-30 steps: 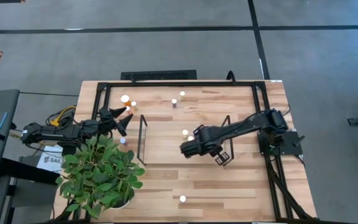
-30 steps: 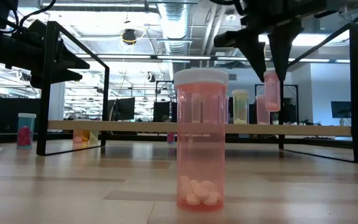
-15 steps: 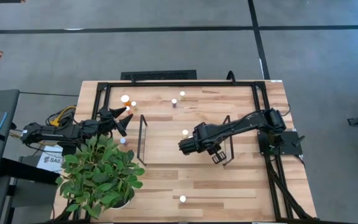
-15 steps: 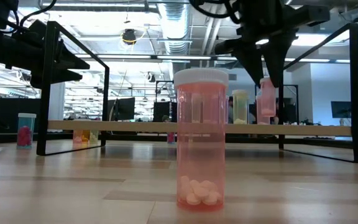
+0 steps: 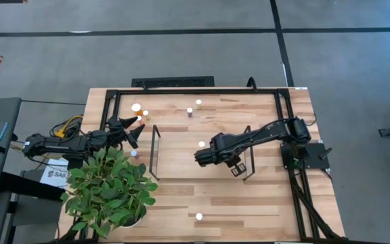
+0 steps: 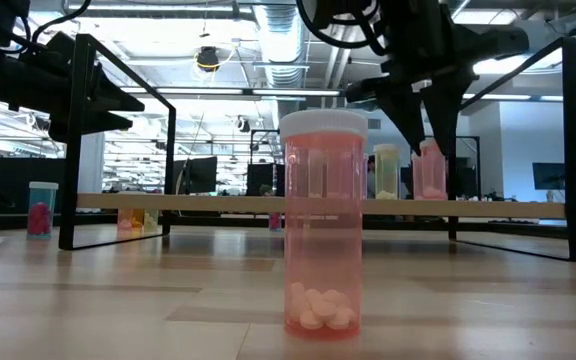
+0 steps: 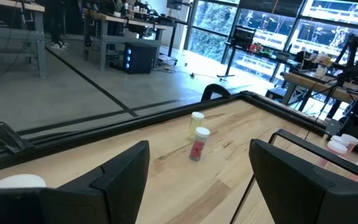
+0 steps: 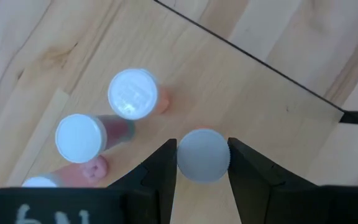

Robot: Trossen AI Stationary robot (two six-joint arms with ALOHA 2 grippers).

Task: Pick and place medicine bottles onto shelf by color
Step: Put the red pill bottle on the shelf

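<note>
While the right gripper [image 8: 202,180] clasps a small pink white-capped medicine bottle [image 8: 203,155] over the light-wood shelf [image 5: 181,152] near its right wire end, neighbouring bottles [image 8: 132,94] stand close; lowering off-line could topple them. Left gripper [image 7: 197,180], jaws spread, waits near the table's left edge.

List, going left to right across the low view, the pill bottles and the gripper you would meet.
Blue-capped bottle with pink contents → large pink bottle up front → yellowish bottle on the shelf → right gripper → pink bottle it holds.

Two dark jointed arms [image 5: 263,139] with flat, tapering black fingers [image 8: 157,168].
</note>
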